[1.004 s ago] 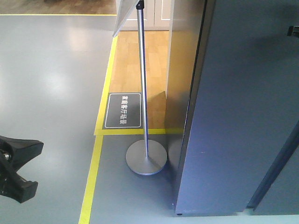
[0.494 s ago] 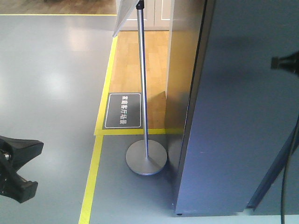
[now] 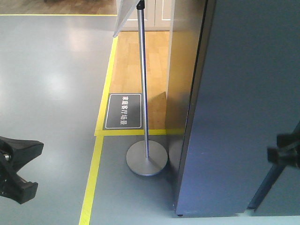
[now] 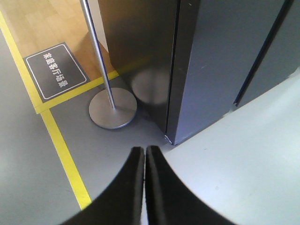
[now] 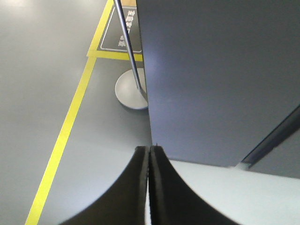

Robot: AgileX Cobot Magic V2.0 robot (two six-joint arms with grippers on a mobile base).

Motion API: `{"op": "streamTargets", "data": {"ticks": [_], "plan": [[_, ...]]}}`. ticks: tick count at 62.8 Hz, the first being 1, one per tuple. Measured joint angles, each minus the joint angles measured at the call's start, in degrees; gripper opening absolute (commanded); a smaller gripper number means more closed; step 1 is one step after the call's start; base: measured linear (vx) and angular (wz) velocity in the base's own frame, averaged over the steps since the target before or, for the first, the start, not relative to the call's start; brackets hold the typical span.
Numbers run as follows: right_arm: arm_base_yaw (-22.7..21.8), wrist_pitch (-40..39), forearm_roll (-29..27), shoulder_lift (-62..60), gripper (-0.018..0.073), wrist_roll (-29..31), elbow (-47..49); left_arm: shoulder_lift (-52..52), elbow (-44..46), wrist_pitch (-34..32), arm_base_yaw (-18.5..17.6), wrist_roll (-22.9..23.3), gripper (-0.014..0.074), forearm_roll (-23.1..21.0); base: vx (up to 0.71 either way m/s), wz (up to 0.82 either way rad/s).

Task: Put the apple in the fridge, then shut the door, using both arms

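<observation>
In both wrist views the nearest things are the fingers themselves: the left gripper (image 4: 144, 154) is showing its two black fingers pressed flat together with nothing between them, and the right gripper (image 5: 149, 154) is looking the same, pinched together and empty. The apple is not showing in any view, so I cannot tell where it is lying.

Just past the fingertips, the pale floor is running up to the fridge (image 3: 234, 117), which is standing ahead and to the right of both arms as a tall dark grey slab, its long axis upright. Its door (image 5: 211, 79) is showing only the grey outer face, with no white interior visible, so I judge it is sitting closed or nearly so. The right gripper (image 3: 285, 153) is hovering in front of that face, low at the right edge of the front view, plainly nearer than the left one (image 3: 16, 168), which is hanging well apart at the lower left.

Farther off, a sign stand (image 3: 146, 159) is resting beside the fridge's left corner, with yellow floor tape (image 3: 91, 183) beyond.
</observation>
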State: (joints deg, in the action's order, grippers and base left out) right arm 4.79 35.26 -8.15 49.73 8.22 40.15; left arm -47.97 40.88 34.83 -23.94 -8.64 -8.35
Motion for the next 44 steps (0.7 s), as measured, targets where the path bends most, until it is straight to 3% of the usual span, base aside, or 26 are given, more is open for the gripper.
{"op": "streamTargets", "data": {"ticks": [23, 44], "plan": [[0.0, 11.4, 0.0, -21.5, -0.0004, -0.8, -9.8, 0.0, 0.0, 0.0, 0.0, 0.0, -0.0006, 0.0, 0.00, 0.00], [0.0, 17.5, -1.7, -28.0, -0.0004, -0.9, -10.1, 0.0, 0.0, 0.0, 0.0, 0.0, -0.0006, 0.0, 0.00, 0.00]]}}
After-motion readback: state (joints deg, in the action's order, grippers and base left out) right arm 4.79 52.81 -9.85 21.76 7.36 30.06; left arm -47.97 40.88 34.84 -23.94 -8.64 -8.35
